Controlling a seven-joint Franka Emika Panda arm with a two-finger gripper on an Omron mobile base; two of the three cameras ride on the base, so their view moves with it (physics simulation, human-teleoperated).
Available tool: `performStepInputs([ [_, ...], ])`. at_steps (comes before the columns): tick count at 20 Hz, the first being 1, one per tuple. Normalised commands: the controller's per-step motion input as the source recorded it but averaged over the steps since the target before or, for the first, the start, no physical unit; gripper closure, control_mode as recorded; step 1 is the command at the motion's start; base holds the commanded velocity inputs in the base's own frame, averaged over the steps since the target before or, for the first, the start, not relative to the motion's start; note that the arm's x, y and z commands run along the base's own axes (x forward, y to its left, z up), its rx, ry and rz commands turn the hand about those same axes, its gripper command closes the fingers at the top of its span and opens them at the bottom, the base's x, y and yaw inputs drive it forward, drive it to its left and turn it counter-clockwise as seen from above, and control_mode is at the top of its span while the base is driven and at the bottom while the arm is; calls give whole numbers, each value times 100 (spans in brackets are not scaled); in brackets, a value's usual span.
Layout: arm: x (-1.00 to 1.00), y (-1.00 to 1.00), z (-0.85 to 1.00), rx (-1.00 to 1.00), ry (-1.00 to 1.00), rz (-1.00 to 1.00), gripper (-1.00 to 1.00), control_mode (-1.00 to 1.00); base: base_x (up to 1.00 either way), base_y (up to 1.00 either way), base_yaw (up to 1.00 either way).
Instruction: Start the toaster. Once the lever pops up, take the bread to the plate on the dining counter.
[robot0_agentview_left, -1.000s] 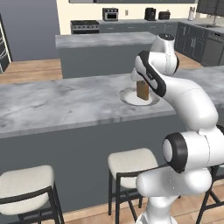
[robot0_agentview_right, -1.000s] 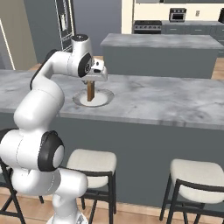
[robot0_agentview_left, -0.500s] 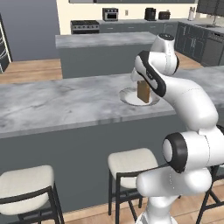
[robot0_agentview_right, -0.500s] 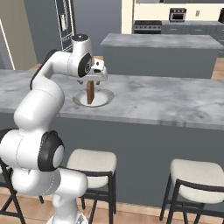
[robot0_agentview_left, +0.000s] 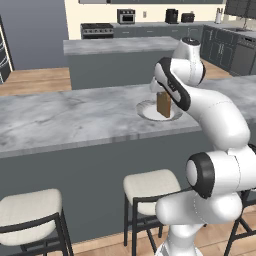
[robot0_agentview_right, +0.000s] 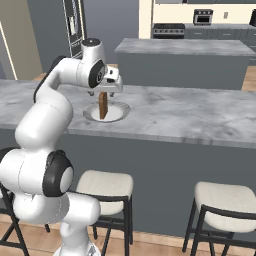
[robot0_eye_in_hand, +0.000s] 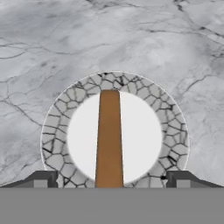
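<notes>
1. The bread (robot0_eye_in_hand: 108, 140) stands on edge on the plate (robot0_eye_in_hand: 57, 131), upright, its long axis vertical in both base views.
2. In the hand view the slice is seen edge-on from above as a narrow brown strip crossing the plate's white centre, running away from the camera between the two finger tips.
3. The broad faces of the slice face the two fingers (robot0_eye_in_hand: 43, 179); its thin edges point along the gap between them.
4. The gripper (robot0_eye_in_hand: 109, 181) is spread wide, with each finger tip well clear of the slice; nothing is gripped.
5. The plate, round with a grey mosaic-patterned rim, lies flat on the dining counter (robot0_agentview_left: 65, 120), near the robot's side of the top.
6. In the left base view the arm's wrist covers the top of the bread (robot0_agentview_left: 164, 105), so whether the slice leans slightly cannot be confirmed there; the right base view shows the bread (robot0_agentview_right: 103, 106) about plumb below the gripper (robot0_agentview_right: 105, 91).
7. Stools (robot0_agentview_right: 105, 185) stand below the counter's near side.
</notes>
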Motion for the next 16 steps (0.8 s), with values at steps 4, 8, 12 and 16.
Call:
performStepInputs([
  [4, -46, 0, 2, 0, 0, 0, -100, -100, 0, 0, 0],
  [8, -77, 0, 0, 0, 0, 0, -100, -100, 0, 0, 0],
  [12, -90, 0, -1, 0, 0, 0, -100, -100, 0, 0, 0],
  [16, -89, 0, 0, 0, 0, 0, -100, -100, 0, 0, 0],
])
